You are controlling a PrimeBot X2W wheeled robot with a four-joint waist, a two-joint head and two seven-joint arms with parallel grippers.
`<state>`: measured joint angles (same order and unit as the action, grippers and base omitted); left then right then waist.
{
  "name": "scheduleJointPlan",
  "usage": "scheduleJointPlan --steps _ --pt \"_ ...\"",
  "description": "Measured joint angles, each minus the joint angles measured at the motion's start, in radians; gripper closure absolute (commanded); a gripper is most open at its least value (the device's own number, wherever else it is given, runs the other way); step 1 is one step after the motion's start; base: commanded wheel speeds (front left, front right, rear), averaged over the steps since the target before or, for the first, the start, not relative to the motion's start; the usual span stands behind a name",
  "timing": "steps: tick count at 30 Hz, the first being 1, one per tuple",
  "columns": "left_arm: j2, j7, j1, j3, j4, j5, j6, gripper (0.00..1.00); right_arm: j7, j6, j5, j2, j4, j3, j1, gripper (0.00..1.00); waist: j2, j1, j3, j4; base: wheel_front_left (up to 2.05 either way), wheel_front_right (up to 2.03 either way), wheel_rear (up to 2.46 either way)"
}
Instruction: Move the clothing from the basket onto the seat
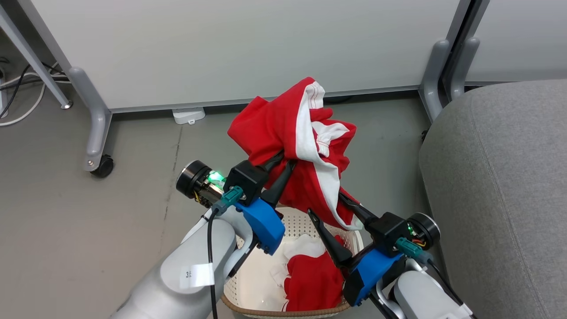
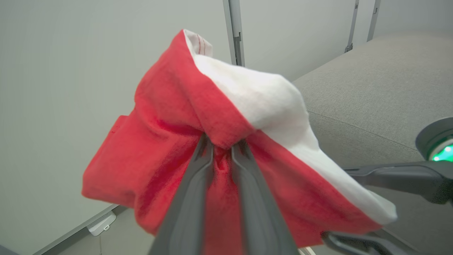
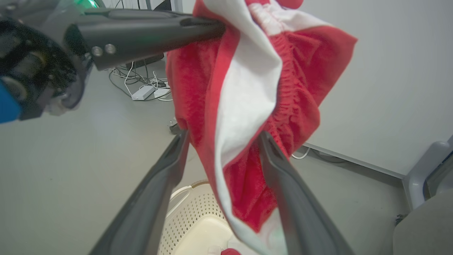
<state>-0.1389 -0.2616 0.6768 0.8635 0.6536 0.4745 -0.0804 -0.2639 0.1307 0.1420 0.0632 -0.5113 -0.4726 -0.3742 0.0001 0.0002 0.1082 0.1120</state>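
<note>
My left gripper (image 1: 283,163) is shut on a red and white piece of clothing (image 1: 292,133) and holds it up above the basket (image 1: 292,221). In the left wrist view its fingertips (image 2: 206,141) pinch a red fold of the garment (image 2: 166,141). My right gripper (image 1: 326,204) stands open just below, and the garment's lower end (image 3: 247,106) hangs loosely between its spread fingers (image 3: 166,166). More red and white clothing (image 1: 312,281) lies inside the cream basket (image 3: 198,219). The grey seat (image 1: 500,177) is to the right, beside the basket.
A pale partition wall (image 1: 248,44) on grey castor legs (image 1: 95,133) stands behind the basket. A small white box (image 1: 189,115) sits at its base. Cables (image 1: 22,93) lie on the floor at far left. Grey floor (image 1: 88,221) is open to the left.
</note>
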Motion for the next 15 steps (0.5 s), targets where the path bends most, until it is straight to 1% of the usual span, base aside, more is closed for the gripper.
scheduleJointPlan --steps 5,6,7,8,15 --pt "0.013 0.000 0.005 0.000 -0.005 -0.009 -0.008 1.00 0.000 0.000 0.004 -0.007 -0.054 -0.007 -0.056 0.00 0.0000 -0.0001 0.011 0.008 0.00 0.00 0.00" --pt "0.014 0.000 0.005 0.000 -0.006 -0.010 -0.008 1.00 0.000 0.000 0.012 -0.008 -0.062 -0.008 -0.062 0.50 0.0000 -0.0001 0.012 0.009 0.00 0.00 0.00" --pt "0.014 0.000 0.005 -0.001 -0.006 -0.010 -0.008 1.00 0.000 0.000 0.014 -0.010 -0.067 -0.009 -0.068 0.50 0.0000 -0.0001 0.014 0.010 0.00 0.00 0.00" --pt "0.015 0.000 0.005 -0.002 -0.006 -0.012 -0.009 1.00 0.000 0.000 0.020 -0.010 -0.072 -0.011 -0.075 1.00 0.0000 -0.0001 0.015 0.010 0.00 0.00 0.00" --pt "0.018 0.000 0.005 -0.008 -0.001 -0.019 -0.017 1.00 0.000 0.000 0.046 -0.012 -0.074 -0.030 -0.086 1.00 0.0000 -0.0001 0.015 0.011 0.00 0.00 0.00"
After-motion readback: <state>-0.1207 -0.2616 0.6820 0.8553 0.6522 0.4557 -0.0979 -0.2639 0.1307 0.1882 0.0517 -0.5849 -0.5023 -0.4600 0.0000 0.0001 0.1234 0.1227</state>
